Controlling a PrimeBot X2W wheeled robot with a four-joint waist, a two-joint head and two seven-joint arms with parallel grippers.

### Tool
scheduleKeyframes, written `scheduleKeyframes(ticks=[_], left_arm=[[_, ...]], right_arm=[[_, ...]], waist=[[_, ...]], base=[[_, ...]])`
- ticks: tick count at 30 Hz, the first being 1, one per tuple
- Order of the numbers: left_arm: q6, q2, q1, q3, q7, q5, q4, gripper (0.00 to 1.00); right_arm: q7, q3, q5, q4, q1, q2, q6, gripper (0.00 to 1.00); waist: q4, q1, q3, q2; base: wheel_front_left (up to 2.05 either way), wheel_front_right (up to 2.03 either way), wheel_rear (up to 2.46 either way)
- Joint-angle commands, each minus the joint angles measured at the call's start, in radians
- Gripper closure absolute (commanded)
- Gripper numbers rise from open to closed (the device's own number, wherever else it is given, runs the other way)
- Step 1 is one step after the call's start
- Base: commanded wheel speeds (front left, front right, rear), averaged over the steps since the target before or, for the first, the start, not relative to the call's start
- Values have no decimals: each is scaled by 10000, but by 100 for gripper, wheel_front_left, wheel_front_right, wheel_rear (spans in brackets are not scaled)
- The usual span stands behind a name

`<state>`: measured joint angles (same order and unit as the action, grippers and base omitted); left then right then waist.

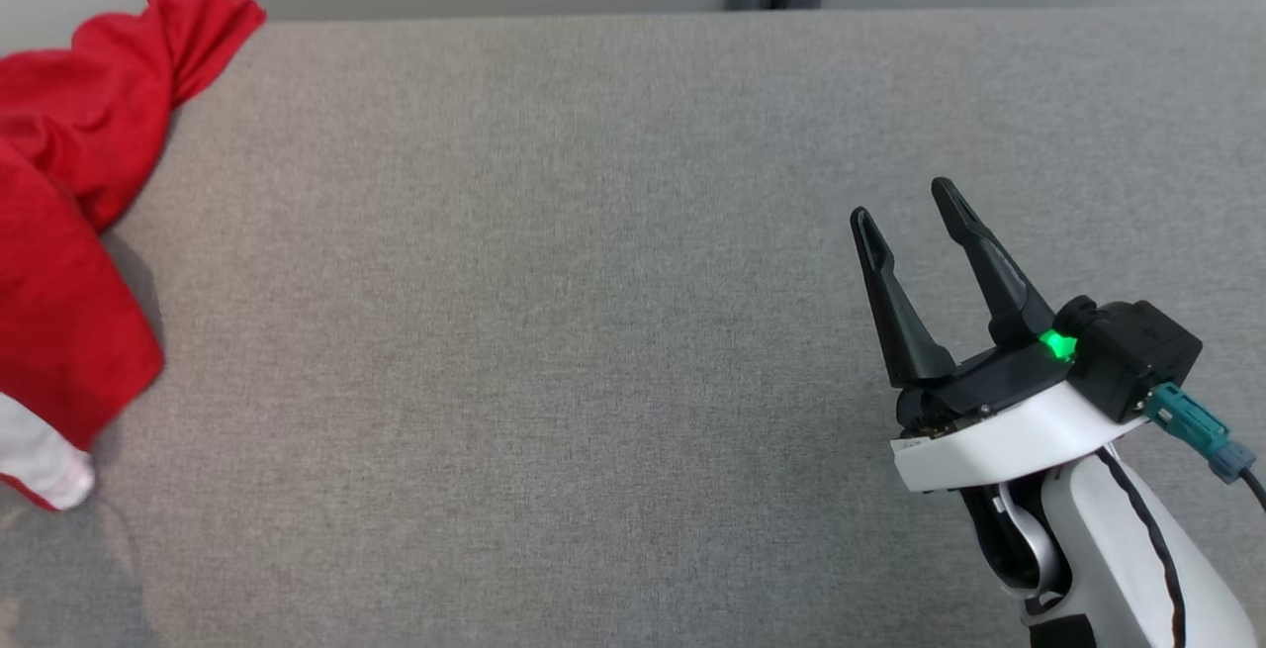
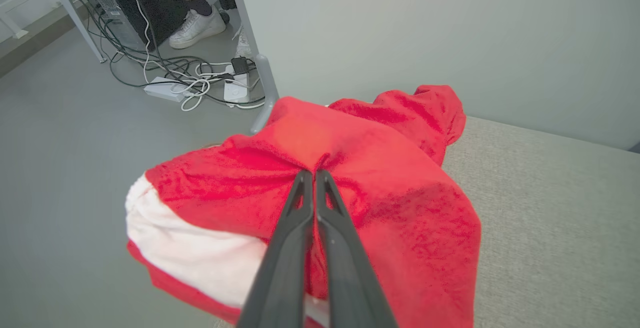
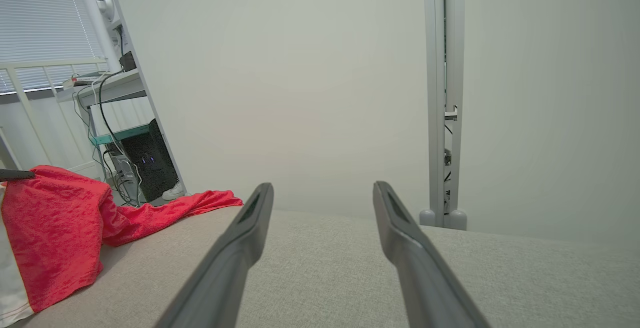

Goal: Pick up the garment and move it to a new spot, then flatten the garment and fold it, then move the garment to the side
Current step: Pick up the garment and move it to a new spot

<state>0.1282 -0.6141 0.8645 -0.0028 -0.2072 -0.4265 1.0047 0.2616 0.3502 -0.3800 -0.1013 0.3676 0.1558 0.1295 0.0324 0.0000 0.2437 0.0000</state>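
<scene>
The left tool (image 2: 314,174) has its two dark fingers pressed together, pinching a pucker of the red garment (image 2: 400,208) at their tips. From that pinch the cloth spreads outward in folds, with a white band at the lower left of the left wrist view and a loose red end trailing toward the upper right onto the grey surface (image 2: 550,228). In the head view the garment lies along the left edge of the frame, from upper left to lower left. The right tool (image 1: 900,201) stands at the lower right, its jaws wide and holding nothing, well apart from the garment. Cables (image 2: 200,85) and a white shoe (image 2: 196,27) show on the floor beyond.
</scene>
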Motion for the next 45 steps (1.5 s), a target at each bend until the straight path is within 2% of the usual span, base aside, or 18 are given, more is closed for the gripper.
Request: scheduleKeyframes(ticks=[1,9,11,18,24,28,29,32,35,39,44,45], left_arm=[[27,32,130,-179,-7,-85,-295,100],[24,-30,-243,-1710,-632,-734,-3094,100],[23,-77,-387,-1896,-834,-855,-3892,100],[-97,302,-1054,-2187,-1657,-1299,-6814,100],[-284,1211,-1571,-2613,-2189,-1853,-9194,100],[-544,1956,-1923,-2979,-2045,-2035,-10270,100],[-544,1956,-1923,-2979,-2045,-2035,-10270,100],[-721,2451,-2278,-3170,-1723,-2115,-10565,100],[-860,2916,-2797,-3288,-1219,-2187,-10281,100],[-978,3277,-3352,-3318,-107,-1879,-9228,100],[-830,3729,-3704,-3477,1180,-1682,-7136,100],[-789,3834,-3725,-3496,1354,-1714,-6721,18]], right_arm=[[50,-31,-88,-13,-138,-1,23,0],[50,-180,-79,-35,-369,-325,23,0],[50,-209,-96,-43,-418,-388,23,0],[48,-391,-88,-76,-484,-536,21,0],[48,-676,-21,-17,-445,-589,23,0],[50,-878,4,42,-375,-579,23,0],[50,-878,4,42,-375,-579,23,0],[48,-1005,3,89,-332,-558,23,0],[50,-1034,14,119,-314,-557,23,0],[50,-1055,9,140,-302,-569,23,0],[50,-1058,-9,124,-227,-551,23,0],[50,-1062,-14,121,-212,-539,23,0]], waist=[[-79,0,-407,0],[-560,0,-1064,0],[-752,0,-1182,0],[-1485,0,-1485,0],[-1946,0,-1467,0],[-2154,0,-1375,0],[-2154,0,-1375,0],[-2236,0,-1282,0],[-2288,0,-1178,0],[-2316,0,-1025,0],[-2261,0,-864,0],[-2238,0,-840,0]], base=[[0,0,0],[0,0,0],[0,0,0],[0,0,0],[0,0,0],[0,0,0],[0,0,0],[0,0,0],[0,0,0],[0,0,0],[0,0,0],[0,0,0]])
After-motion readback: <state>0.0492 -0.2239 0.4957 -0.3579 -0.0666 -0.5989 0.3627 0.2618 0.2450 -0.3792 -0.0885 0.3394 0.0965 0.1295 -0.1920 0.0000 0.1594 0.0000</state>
